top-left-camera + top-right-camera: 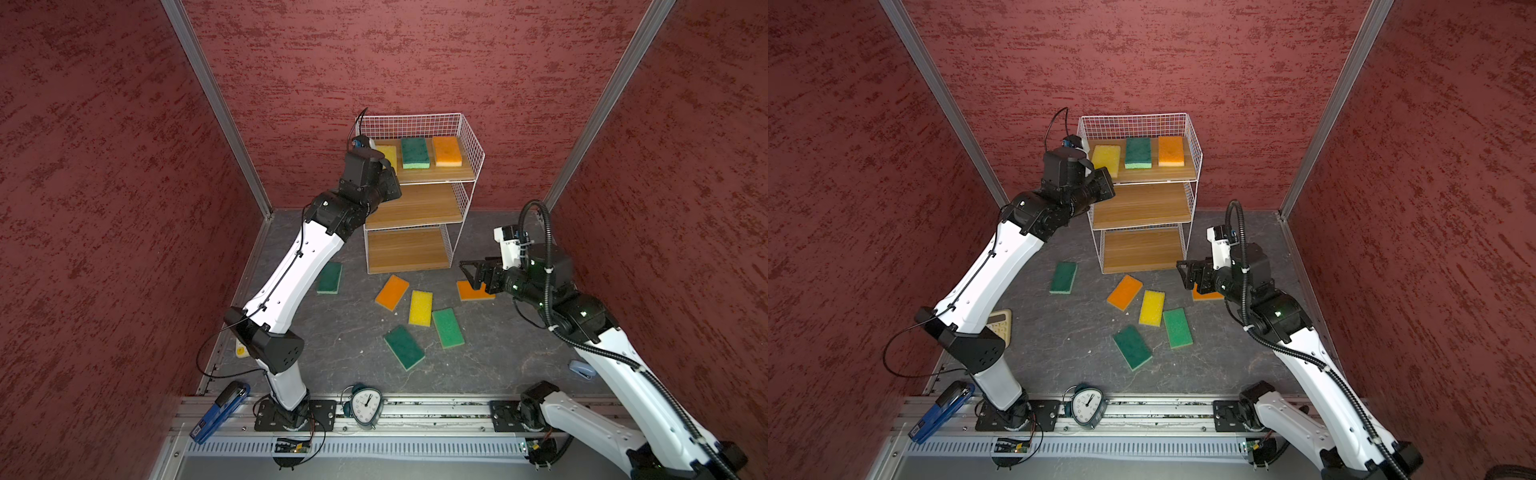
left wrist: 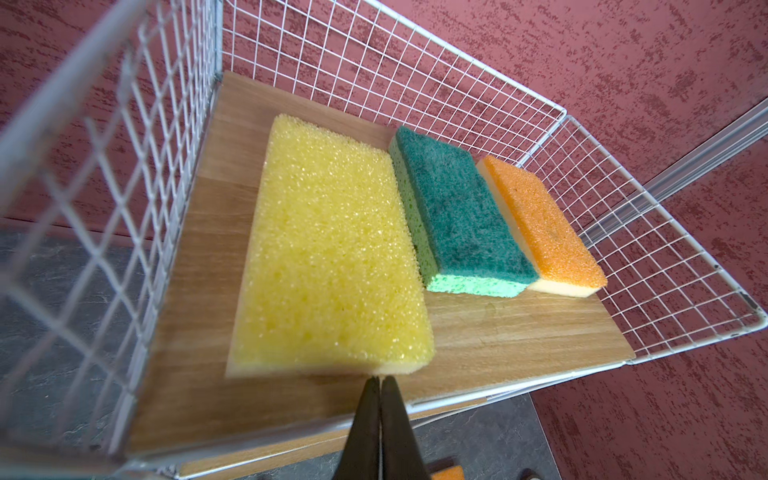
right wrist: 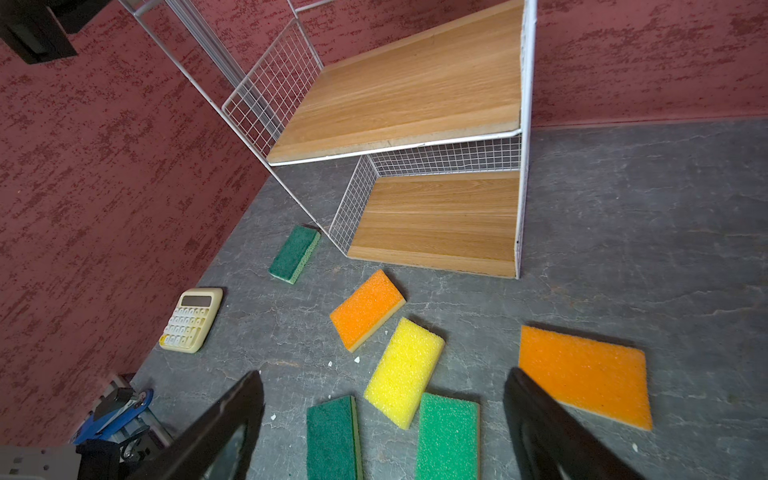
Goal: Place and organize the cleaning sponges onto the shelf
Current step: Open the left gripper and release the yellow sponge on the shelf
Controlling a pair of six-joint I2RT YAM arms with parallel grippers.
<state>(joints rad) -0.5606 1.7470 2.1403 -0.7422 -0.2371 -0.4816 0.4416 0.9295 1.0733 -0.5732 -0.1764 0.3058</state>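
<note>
The shelf (image 1: 415,208) stands against the back wall. Its top board (image 2: 498,332) carries a yellow sponge (image 2: 332,266), a dark green one (image 2: 461,216) and an orange one (image 2: 544,232) side by side. My left gripper (image 2: 380,379) is shut and empty, its tips at the yellow sponge's near edge. On the floor lie several sponges: green (image 1: 330,277), orange (image 1: 392,292), yellow (image 1: 420,307), light green (image 1: 448,327), dark green (image 1: 404,347) and orange (image 3: 582,374). My right gripper (image 3: 384,378) hangs open above them, holding nothing, one finger over the last orange sponge's edge.
A cream calculator (image 3: 192,320) lies on the floor by the left wall. An alarm clock (image 1: 365,406) and a blue stapler (image 1: 220,411) sit on the front rail. A small blue object (image 1: 582,369) lies near the right arm. Red walls close in three sides.
</note>
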